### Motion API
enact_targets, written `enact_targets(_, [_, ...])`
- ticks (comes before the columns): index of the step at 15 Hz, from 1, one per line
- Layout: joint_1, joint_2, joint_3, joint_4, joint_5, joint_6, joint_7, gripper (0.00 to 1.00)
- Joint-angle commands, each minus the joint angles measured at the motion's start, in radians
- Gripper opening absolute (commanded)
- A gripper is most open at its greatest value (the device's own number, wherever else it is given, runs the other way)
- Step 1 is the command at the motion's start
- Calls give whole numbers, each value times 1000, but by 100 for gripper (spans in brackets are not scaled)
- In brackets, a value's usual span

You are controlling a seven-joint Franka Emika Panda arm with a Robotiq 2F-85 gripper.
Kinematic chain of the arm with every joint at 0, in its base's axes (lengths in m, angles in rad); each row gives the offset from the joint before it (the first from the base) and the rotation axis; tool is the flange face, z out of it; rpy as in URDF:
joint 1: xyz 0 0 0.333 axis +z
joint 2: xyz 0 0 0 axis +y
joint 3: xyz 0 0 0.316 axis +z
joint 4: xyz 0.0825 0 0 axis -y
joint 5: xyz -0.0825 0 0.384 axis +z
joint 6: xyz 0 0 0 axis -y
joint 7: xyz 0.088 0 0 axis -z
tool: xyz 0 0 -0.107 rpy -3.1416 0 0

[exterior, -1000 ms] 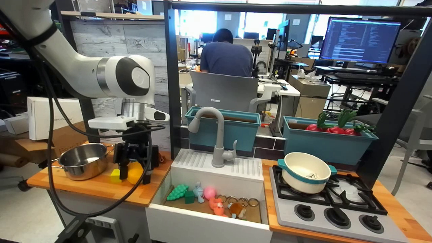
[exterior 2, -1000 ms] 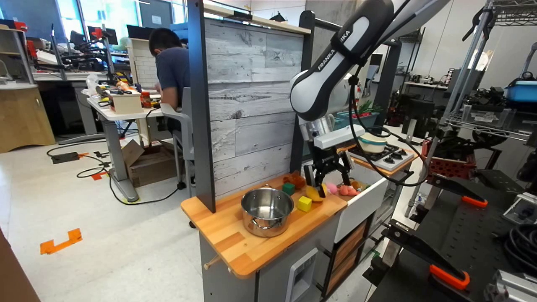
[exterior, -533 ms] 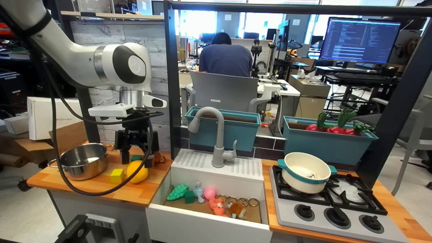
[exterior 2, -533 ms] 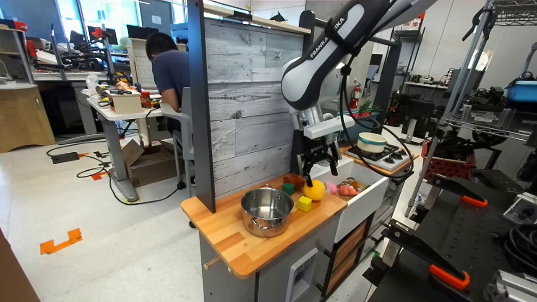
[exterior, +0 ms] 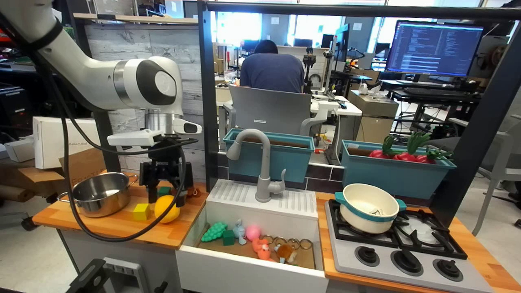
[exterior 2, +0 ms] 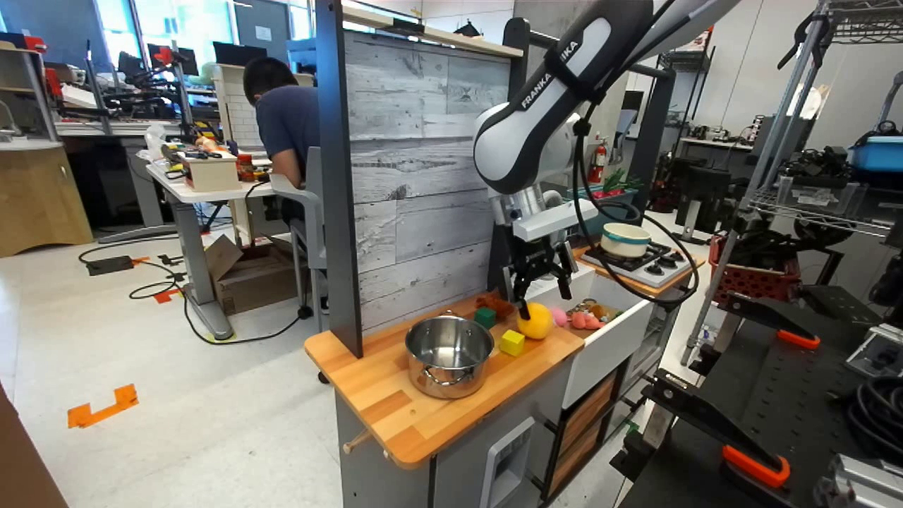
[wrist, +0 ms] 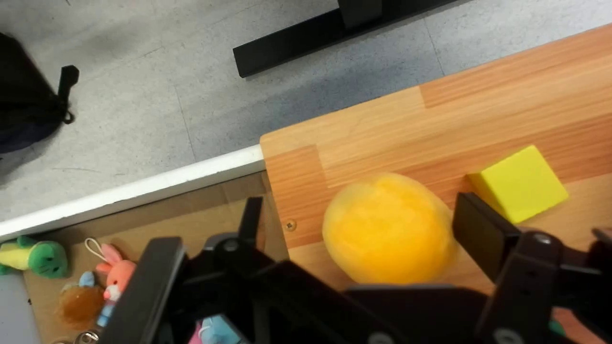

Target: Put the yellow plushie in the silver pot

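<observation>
The yellow plushie (exterior: 167, 210) is a round yellow-orange lump on the wooden counter near the sink. It also shows in an exterior view (exterior 2: 536, 322) and, a little blurred, in the wrist view (wrist: 389, 234). My gripper (exterior: 166, 201) points down just above it, open, with its fingers on opposite sides. In an exterior view the gripper (exterior 2: 544, 303) has one fingertip overlapping the plushie; I cannot tell whether they touch. In the wrist view the gripper (wrist: 358, 224) has a gap left of the plushie. The silver pot (exterior: 101, 205) stands upright further along the counter; it also shows here (exterior 2: 446, 377).
A yellow block (exterior 2: 512, 343) sits between plushie and pot. A green block (exterior 2: 485, 317) and a red-orange item (exterior 2: 497, 303) lie behind. The sink (exterior: 248, 264) holds several toys. A cream bowl (exterior: 368, 203) stands on the stove. The arm's cable hangs in front of the counter.
One second ago the gripper was low around the plushie. It rose off it by half a second ago and is now slightly lower again. The plushie has shifted slightly away from the yellow block.
</observation>
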Motion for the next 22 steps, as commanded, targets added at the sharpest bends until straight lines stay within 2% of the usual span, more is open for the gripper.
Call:
enact_targets(1, [8,27,-20,42,-23,-2,14,100])
enact_targets(2, [7,34,-22,54,-26,-9,11,98])
enact_targets(3, [5,42,-23,68,-29,-18,7,74])
enact_targets(4, [2,49,-23,81,-30,-23,7,74])
enact_targets(5, [1,53,-24,89,-30,-25,7,67])
enact_targets(13, [4,61,-27,108,-29,-19,17,6])
enact_targets(15, [-1,29,-15,76,-20,-13,2,0])
enact_targets(17, [-7,-41,6,6,-10,2,-30,4])
enact_targets(18, [-11,-98,20,-53,-2,18,-52,1])
enact_targets(22, [-26,-302,69,-227,12,65,-146,3])
